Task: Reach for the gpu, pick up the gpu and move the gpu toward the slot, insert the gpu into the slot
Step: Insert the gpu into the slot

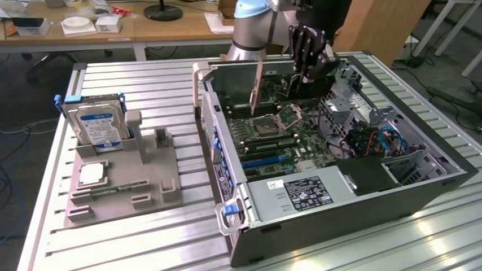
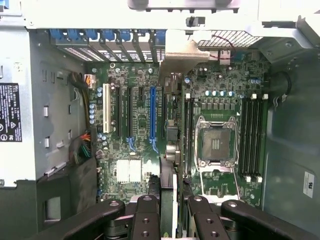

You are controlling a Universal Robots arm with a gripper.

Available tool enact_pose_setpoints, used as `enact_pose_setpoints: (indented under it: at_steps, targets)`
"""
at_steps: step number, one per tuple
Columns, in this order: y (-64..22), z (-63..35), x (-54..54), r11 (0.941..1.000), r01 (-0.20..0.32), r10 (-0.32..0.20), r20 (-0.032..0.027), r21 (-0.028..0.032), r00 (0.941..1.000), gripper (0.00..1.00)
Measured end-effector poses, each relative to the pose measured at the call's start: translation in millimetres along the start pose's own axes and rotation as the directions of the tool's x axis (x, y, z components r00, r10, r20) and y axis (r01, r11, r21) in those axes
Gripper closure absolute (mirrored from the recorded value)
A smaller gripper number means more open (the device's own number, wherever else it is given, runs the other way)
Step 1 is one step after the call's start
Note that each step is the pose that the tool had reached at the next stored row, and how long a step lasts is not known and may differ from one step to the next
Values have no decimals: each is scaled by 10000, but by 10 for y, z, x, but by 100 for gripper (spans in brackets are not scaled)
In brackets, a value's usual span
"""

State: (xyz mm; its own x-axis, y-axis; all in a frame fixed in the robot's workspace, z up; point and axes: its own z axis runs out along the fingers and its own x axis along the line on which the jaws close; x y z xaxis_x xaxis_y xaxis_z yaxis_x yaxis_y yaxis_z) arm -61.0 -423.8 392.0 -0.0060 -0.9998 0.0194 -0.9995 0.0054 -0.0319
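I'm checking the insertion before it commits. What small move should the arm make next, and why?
Probably ease straight down, slowly. The fingers grip the flat dark circuit card with metal end bracket upright above the green motherboard, its bracket toward the case's rear openings. It runs parallel to, just beside, the long blue slot, so it seems roughly lined up, not yet seated.

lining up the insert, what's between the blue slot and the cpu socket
Wrist view: the gpu, seen edge-on, lies between the blue slot and the cpu socket.

I can read nothing for certain: the power supply label (image 1: 297,192) and hard drive label (image 1: 100,127) carry print too small.
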Motion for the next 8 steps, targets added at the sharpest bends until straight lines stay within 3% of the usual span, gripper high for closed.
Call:
enact_pose_setpoints:
  at_steps: [5,8]
  targets:
    - [11,78,-2,10000,0,0,0,0,10000,74]
    - [35,273,-5,10000,1,-1,1,1,10000,74]
